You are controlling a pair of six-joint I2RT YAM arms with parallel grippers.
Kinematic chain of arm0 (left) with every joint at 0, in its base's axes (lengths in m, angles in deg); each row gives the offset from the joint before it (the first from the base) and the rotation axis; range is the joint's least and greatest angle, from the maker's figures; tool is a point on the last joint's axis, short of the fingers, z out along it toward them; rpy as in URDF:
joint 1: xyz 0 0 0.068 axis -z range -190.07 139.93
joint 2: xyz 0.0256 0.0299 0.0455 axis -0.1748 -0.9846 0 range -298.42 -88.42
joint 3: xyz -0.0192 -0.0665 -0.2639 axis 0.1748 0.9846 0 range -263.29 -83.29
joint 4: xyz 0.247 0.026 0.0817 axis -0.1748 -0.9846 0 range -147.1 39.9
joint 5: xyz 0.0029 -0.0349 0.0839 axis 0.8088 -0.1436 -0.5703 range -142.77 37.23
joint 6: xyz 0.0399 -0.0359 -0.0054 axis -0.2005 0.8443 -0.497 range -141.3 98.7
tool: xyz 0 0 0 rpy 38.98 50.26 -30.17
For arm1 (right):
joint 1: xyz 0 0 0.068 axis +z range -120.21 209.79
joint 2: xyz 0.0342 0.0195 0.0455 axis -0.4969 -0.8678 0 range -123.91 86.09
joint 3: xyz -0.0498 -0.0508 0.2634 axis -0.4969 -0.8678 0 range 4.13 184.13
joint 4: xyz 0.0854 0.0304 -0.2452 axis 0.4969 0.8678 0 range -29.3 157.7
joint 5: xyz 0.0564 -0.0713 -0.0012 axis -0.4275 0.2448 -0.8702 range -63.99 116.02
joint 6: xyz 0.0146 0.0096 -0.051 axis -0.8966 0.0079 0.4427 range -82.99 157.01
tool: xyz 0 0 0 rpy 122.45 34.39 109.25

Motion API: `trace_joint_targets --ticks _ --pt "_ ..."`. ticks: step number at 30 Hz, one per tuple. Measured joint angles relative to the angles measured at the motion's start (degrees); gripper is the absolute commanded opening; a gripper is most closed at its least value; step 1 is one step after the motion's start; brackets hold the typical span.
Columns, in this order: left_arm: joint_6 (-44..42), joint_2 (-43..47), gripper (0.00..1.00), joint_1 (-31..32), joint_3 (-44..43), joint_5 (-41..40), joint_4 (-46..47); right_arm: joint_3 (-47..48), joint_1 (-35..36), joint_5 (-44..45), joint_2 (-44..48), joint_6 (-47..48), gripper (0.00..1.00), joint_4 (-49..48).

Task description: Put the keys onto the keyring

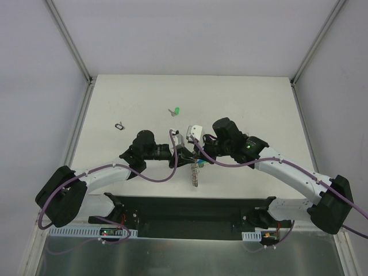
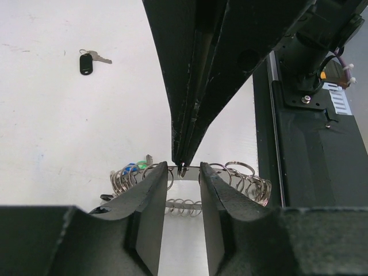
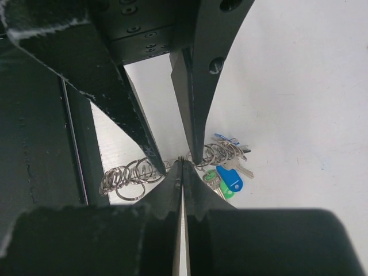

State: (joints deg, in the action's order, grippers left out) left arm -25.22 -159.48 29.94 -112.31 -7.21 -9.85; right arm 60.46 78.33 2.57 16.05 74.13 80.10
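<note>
Right tool: clamped shut on silver-grey coiled metal keyring.
Left tool: narrowly parted at keyring, grip cannot be told.

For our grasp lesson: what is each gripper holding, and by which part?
Right gripper pinches the keyring by its bare band between the loop clusters, jaws shut. Left gripper straddles that band; its hold cannot be told.
</note>
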Motion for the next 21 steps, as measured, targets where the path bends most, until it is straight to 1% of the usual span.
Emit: trace_joint_targets --ticks 1,4,5,8,11,12,14,15,17,18,20,21 --pt "0.02 -0.24 0.22 0.0 -0.11 0.31 -0.07 0.0 0.0 0.0 -0.02 0.0 0.01 0.04" --pt "0.02 -0.74 0.15 0.0 -0.39 0.81 -0.11 0.0 0.04 -0.04 0.0 0.02 0.01 0.24" --pt "0.02 -0.83 0.09 0.0 -0.52 0.9 -0.2 0.0 0.04 -0.09 0.0 0.02 0.01 0.33" --pt "0.04 -0.92 0.0 0.0 -0.63 1.03 -0.31 0.0 0.02 -0.11 0.02 0.15 0.01 0.37" --pt "-0.07 -0.92 0.0 -0.02 -0.63 1.01 -0.66 0.0 0.04 -0.37 0.04 0.48 0.01 0.63" --pt "-0.09 -0.92 0.0 -0.17 -0.63 1.01 -0.68 -0.02 0.04 -0.46 0.07 0.55 0.03 0.63" --pt "-0.13 -0.9 0.0 -0.33 -0.63 1.01 -0.68 -0.02 0.04 -0.61 0.11 0.55 0.09 0.59" --pt "-0.17 -0.81 0.0 -0.33 -0.63 0.96 -0.68 -0.07 0.04 -0.61 0.15 0.42 0.2 0.52" --pt "-0.33 -0.59 0.0 -0.33 -0.61 0.76 -0.74 -0.39 0.04 -0.52 0.48 -0.11 0.31 0.09" --pt "-0.57 -0.46 0.0 -0.33 -0.61 0.42 -0.74 -0.72 0.04 -0.39 0.9 -0.28 0.4 -0.35" --pt "-0.96 -0.11 0.0 -0.35 -0.26 -0.17 -0.66 -0.94 0.04 0.04 1.7 -1.18 0.48 -0.81" --pt "-1.11 0.17 0.0 -0.37 0.17 -0.68 -0.61 -0.98 0.04 0.37 2.19 -1.62 0.5 -1.18"
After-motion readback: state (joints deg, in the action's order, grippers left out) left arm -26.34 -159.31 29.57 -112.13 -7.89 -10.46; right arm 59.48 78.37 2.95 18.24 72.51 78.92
